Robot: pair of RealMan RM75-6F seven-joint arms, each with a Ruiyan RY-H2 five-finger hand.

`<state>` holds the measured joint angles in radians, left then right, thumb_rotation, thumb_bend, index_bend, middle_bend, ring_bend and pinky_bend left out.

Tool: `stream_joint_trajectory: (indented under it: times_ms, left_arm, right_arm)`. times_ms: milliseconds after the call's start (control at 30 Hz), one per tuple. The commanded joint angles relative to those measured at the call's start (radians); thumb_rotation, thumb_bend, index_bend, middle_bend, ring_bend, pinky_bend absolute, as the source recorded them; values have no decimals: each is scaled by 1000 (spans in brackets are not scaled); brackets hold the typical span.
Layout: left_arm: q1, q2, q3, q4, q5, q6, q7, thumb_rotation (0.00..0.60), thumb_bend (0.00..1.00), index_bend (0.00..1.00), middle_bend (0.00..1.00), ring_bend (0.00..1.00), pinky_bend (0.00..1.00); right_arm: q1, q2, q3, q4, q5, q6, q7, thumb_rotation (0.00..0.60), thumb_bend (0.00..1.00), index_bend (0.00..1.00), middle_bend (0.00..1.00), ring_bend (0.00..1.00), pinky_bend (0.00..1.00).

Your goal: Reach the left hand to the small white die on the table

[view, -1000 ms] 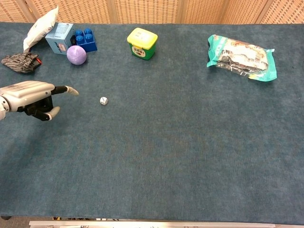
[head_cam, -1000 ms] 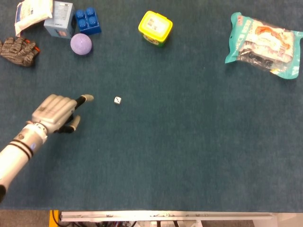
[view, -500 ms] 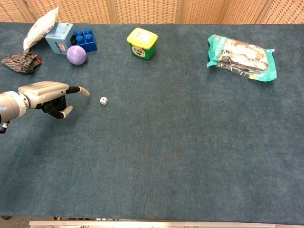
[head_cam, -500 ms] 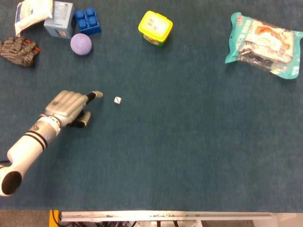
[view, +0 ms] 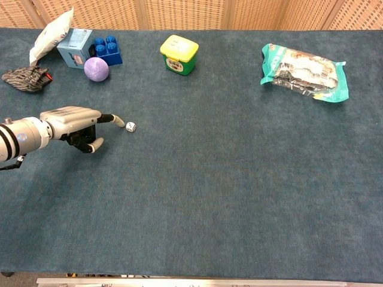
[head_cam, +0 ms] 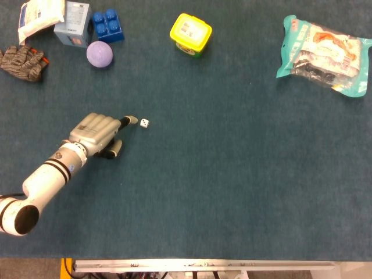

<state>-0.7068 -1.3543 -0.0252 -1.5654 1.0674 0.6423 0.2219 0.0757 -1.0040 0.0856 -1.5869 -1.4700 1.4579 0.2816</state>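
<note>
Die (head_cam: 144, 122): small white cube with dark pips, lying on the table's felt-like cloth, near the left side; every place below is given from it.
Left hand (head_cam: 100, 132): grey metal-look shell on a white forearm with dark bands, just left of the die; one finger (head_cam: 130, 120) stretched toward the die with its pale tip just beside it, whether touching I cannot tell; the other fingers curled under, nothing held.
Table (head_cam: 232, 192): flat top covered in dark teal, short-napped fabric; a pale metal edge at the near side.
Ball (head_cam: 99, 54): matte lilac sphere, up and left of the die.
Block (head_cam: 108, 25): glossy blue plastic with round studs, beyond the ball.
Box (head_cam: 73, 23): light blue cardboard, upright, touching the block's left side.
White pouch (head_cam: 39, 15): soft crinkled packet leaning on the box, far up-left.
Glove (head_cam: 22, 61): grey-brown knit, crumpled, far left of the die.
Tub (head_cam: 190, 34): squarish green plastic with a yellow lid shut, contents hidden; up and right of the die.
Bag (head_cam: 324, 55): teal plastic film with a clear window showing dark pieces inside, far right.
</note>
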Motion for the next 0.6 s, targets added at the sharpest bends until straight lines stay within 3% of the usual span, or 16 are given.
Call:
stream_joint_trajectory:
  times_ms: [33, 600]
  left_arm:
    - [-7, -3, 1, -6, -7, 2, -3, 600, 600, 127, 1000, 1000, 1000]
    - [-34, -11, 3, -89, 14, 54, 6, 600, 600, 127, 1000, 1000, 1000]
  right_arm:
    - [-2, 0, 0, 2, 1, 1, 2, 600, 437, 150, 338, 296, 328]
    - [-15, -6, -2, 25, 7, 7, 22, 600, 437, 150, 338, 296, 328]
